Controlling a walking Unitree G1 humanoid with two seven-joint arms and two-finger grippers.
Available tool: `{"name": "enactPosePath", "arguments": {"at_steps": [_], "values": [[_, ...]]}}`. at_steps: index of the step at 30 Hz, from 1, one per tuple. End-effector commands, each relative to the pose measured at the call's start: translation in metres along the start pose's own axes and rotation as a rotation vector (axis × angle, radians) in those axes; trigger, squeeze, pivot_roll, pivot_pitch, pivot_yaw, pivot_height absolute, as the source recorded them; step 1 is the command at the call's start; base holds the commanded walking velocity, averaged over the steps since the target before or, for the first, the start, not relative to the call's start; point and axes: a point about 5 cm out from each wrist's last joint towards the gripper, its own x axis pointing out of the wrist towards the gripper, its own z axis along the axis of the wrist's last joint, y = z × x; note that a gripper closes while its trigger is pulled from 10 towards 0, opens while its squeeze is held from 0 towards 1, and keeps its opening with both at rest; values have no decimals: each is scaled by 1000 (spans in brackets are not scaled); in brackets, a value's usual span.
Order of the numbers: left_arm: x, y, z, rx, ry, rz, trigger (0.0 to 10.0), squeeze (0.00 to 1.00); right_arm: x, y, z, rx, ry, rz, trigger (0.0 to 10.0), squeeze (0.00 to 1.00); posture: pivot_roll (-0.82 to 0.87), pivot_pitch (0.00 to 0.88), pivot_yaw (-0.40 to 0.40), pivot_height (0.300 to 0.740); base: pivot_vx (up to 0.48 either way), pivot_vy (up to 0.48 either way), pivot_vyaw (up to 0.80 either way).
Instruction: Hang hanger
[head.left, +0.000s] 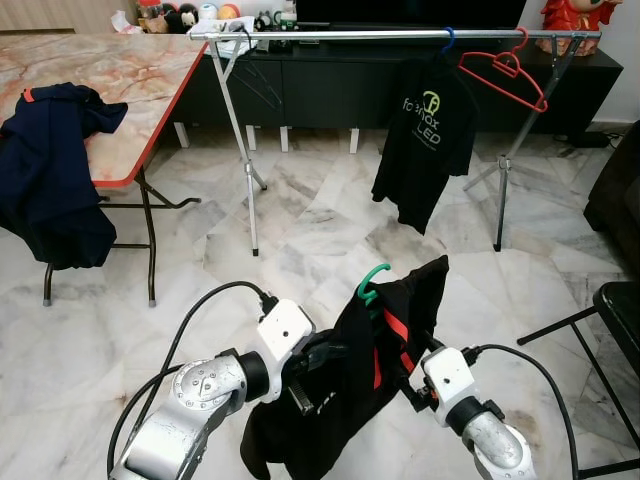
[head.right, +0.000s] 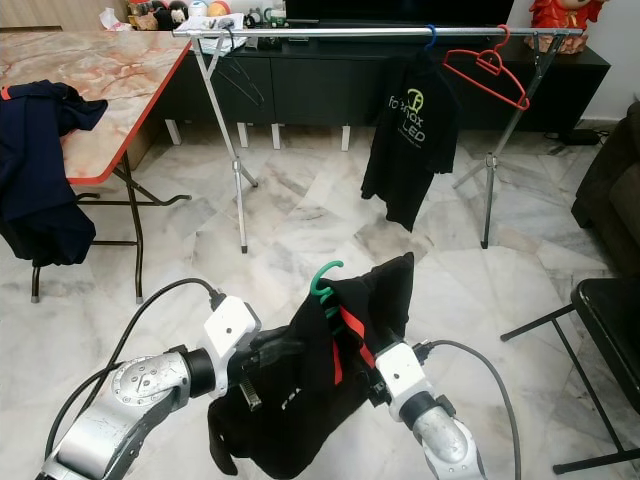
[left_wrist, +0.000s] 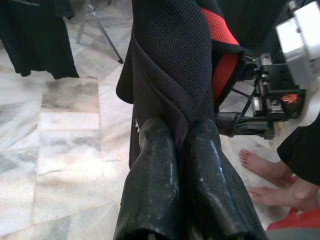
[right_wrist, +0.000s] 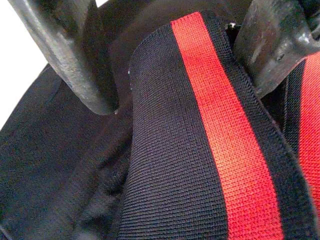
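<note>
Of two end effectors, left (head.left: 322, 357) and right (head.left: 408, 372), only the left is clamped on the black shirt (head.left: 345, 385) whose green hanger (head.left: 371, 283) hooks upward between them, while the rail (head.left: 400, 34) lies well away at twelve o'clock, running nine-to-three, about equally far from either arm.

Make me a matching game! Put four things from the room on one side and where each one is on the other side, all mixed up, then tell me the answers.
Things:
1. green hook
2. red hanger
3. navy shirt
4. logo shirt

Places:
A. draped over the table edge
B. empty on the rail, at its right end
C. on top of the black shirt held by the left claw
D. hanging from the rail on a blue hook

Pairs: 1-C, 2-B, 3-A, 4-D

The left claw pinches that black shirt low in front of the rack, and the right claw is open around its collar.
</note>
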Motion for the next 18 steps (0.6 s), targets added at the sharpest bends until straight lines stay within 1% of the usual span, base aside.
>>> {"name": "enactPosePath", "arguments": {"at_steps": [1, 4, 5, 7, 8, 18], "values": [[2, -6, 14, 26, -53, -46, 10000, 0, 2, 4, -2, -6, 22, 5, 10000, 0, -10, 119, -9, 740, 0, 0, 0], [2, -7, 15, 24, -55, -50, 10000, 0, 4, 0, -2, -11, 36, -34, 10000, 0, -11, 116, -9, 740, 0, 0, 0], [2, -7, 15, 25, -55, -50, 10000, 0, 5, -1, -2, -6, 40, -44, 2235, 0, -10, 114, -8, 740, 0, 0, 0], [2, -8, 15, 26, -55, -50, 10000, 0, 5, -1, -2, -4, 39, -45, 2235, 0, -10, 114, -8, 740, 0, 0, 0], [2, -8, 15, 26, -56, -51, 10000, 0, 5, -2, -2, 1, 39, -52, 0, 0, -9, 113, -7, 740, 0, 0, 0], [2, -8, 15, 28, -54, -54, 10000, 0, 6, -2, -3, 4, 52, -69, 0, 0, -11, 112, -7, 740, 0, 0, 0]]}}
